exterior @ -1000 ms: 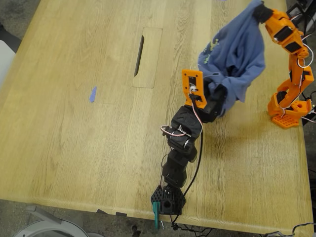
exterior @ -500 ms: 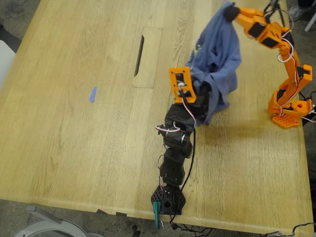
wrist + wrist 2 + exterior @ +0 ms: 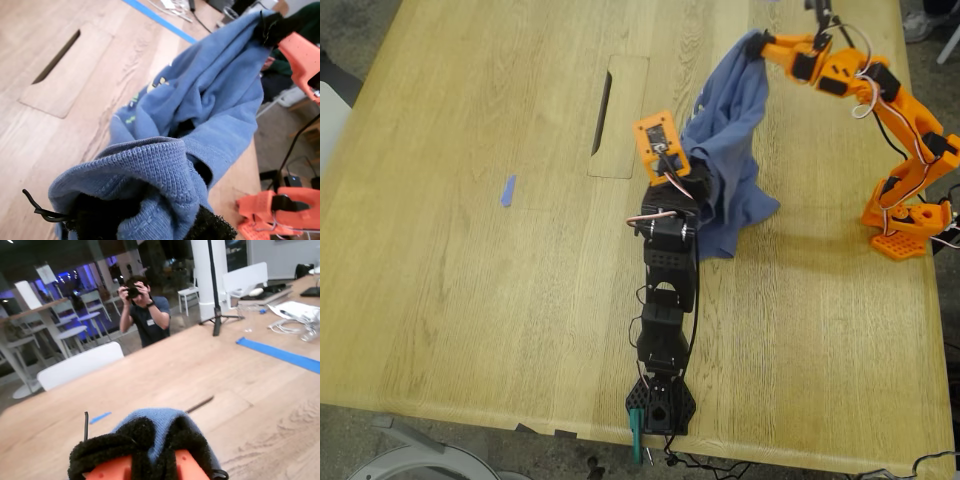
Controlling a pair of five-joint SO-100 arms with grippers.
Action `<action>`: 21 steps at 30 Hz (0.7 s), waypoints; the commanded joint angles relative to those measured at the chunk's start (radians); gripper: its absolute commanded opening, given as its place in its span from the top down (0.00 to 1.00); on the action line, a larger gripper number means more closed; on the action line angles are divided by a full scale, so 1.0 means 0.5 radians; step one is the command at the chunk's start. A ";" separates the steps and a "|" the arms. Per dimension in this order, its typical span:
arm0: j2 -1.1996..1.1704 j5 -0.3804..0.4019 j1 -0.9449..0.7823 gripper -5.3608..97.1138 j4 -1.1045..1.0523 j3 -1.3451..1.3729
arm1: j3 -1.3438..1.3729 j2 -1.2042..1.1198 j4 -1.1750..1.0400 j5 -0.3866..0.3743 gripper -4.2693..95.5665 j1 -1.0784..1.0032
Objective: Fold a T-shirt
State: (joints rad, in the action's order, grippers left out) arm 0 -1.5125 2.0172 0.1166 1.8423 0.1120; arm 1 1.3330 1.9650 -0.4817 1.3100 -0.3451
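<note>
Cloth of the T-shirt (image 3: 728, 150) hangs bunched between two arms in the upper right of the exterior view, its lower folds resting on the bench (image 3: 470, 270). The first claw (image 3: 150, 220), on the black arm, is clenched on a ribbed hem. The second claw (image 3: 150, 450), on the orange arm, pinches a raised fold.

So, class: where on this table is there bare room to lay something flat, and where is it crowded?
Bare wood spans the exterior view's left, broken only by the tape scrap, from the slot panel outward. It is crowded at that view's right, around the T-shirt and both arms.
</note>
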 commanded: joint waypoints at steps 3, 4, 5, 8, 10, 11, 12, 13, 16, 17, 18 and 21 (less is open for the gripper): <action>-0.261 -0.071 -0.230 0.95 0.107 -0.009 | 0.114 -0.077 0.377 -0.012 0.92 -0.015; -0.261 -0.089 -0.279 0.95 0.107 -0.015 | 0.117 -0.141 0.463 -0.015 0.92 0.000; -0.255 -0.098 -0.325 0.95 0.110 -0.025 | 0.126 -0.202 0.546 -0.021 0.92 0.015; -0.202 -0.086 -0.445 0.95 0.107 -0.058 | 0.190 -0.362 0.764 -0.037 0.92 0.049; -0.138 -0.083 -0.506 0.95 0.107 -0.095 | 0.258 -0.442 0.881 -0.037 0.92 0.061; -0.107 -0.086 -0.540 0.95 0.107 -0.101 | 0.279 -0.485 0.920 -0.034 0.92 0.064; -0.049 -0.092 -0.592 0.95 0.107 -0.156 | 0.282 -0.537 0.963 -0.028 0.92 0.061; 0.006 -0.101 -0.638 0.95 0.107 -0.196 | 0.255 -0.592 0.985 -0.025 0.92 0.058; 0.420 -0.080 -0.749 0.95 0.114 -0.703 | 0.031 -0.804 0.988 -0.025 0.91 0.028; 0.592 -0.067 -0.785 0.95 0.114 -0.908 | -0.052 -0.874 0.982 -0.025 0.91 0.018; 0.650 -0.071 -0.804 0.95 0.104 -0.905 | -0.141 -0.942 0.969 -0.025 0.91 0.009; 0.798 -0.071 -0.868 0.95 -0.021 -0.905 | -0.322 -1.095 0.945 -0.028 0.91 0.000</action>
State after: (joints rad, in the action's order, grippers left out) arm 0 -1.1137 1.9773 -0.2669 1.8377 -0.2378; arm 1 1.2793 1.4266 -0.0123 1.2977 -0.3313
